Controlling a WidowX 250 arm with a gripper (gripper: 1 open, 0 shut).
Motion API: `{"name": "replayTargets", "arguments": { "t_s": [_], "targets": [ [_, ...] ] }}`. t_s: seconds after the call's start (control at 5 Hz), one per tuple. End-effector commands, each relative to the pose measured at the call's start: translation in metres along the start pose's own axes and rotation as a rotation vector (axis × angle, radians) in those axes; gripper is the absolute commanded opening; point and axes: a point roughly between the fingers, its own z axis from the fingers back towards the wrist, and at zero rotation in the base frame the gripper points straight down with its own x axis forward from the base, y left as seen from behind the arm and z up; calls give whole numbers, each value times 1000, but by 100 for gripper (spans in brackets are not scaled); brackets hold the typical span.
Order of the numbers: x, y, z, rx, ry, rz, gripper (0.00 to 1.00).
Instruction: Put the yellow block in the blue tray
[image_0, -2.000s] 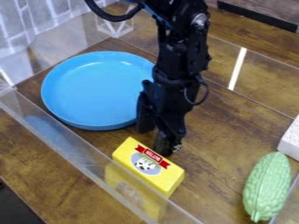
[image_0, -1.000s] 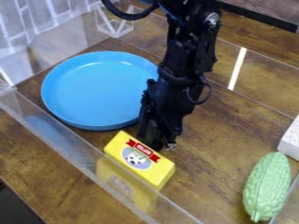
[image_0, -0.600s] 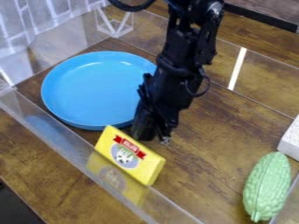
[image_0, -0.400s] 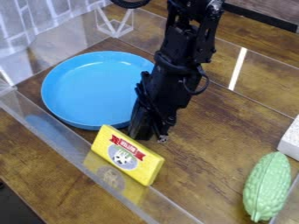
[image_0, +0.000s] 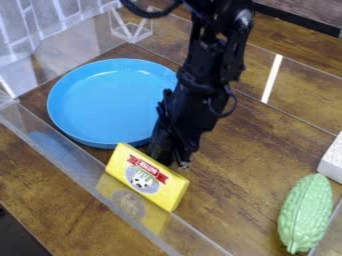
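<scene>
The yellow block (image_0: 144, 177), with its red label strip and round whitish picture on top, lies on the wooden table just in front of the blue tray (image_0: 80, 100). Its far edge is tipped up under the arm. My gripper (image_0: 171, 155) points steeply down from the black arm and is shut on that far edge of the block. The fingertips are partly hidden behind the block and the arm. The round, shallow blue tray sits at the back left with nothing in it, its near rim close to the block.
A bumpy green gourd (image_0: 306, 212) lies at the front right. A white object (image_0: 334, 155) shows at the right edge. A clear plastic wall (image_0: 67, 160) runs along the front left of the table, close to the block.
The gripper closed on the block's far edge. The block shifted left and toward the back and tipped up. In the last half second the arm barely moved.
</scene>
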Motion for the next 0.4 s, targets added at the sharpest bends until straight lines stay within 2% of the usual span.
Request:
{"name": "replayTargets", "arguments": {
  "t_s": [0.0, 0.2],
  "targets": [
    [11, -3, 11, 41, -35, -40, 0],
    [15, -1, 25, 61, -26, -95, 0]
  ]
}}
